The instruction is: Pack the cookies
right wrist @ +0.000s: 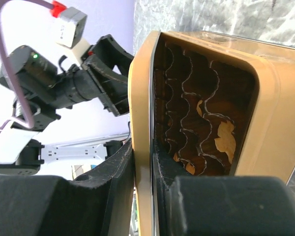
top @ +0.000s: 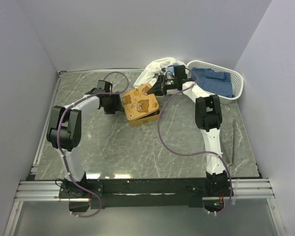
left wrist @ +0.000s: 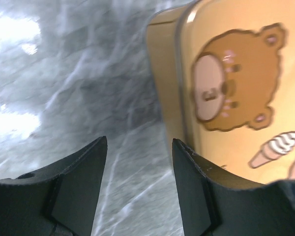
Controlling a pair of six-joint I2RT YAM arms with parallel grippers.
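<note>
A square golden tin (top: 146,119) stands mid-table, with a bear-print lid (top: 140,102) over it. My right gripper (top: 156,90) is shut on the lid's far edge. In the right wrist view the gripper (right wrist: 143,155) pinches the lid's rim (right wrist: 141,98), and the lid stands ajar from the tin. Inside is a dark scalloped tray with orange-brown cookies (right wrist: 225,140) showing in a few cells. My left gripper (top: 117,104) is open and empty beside the tin's left side. In the left wrist view the gripper (left wrist: 140,147) sits next to the tin wall (left wrist: 164,73) and the lid (left wrist: 236,88).
A white basket (top: 238,81) with a blue cloth (top: 214,79) stands at the back right. A white cloth (top: 152,69) lies behind the tin. A thin grey strip (top: 233,140) lies along the right edge. The left arm (right wrist: 64,83) shows beyond the lid.
</note>
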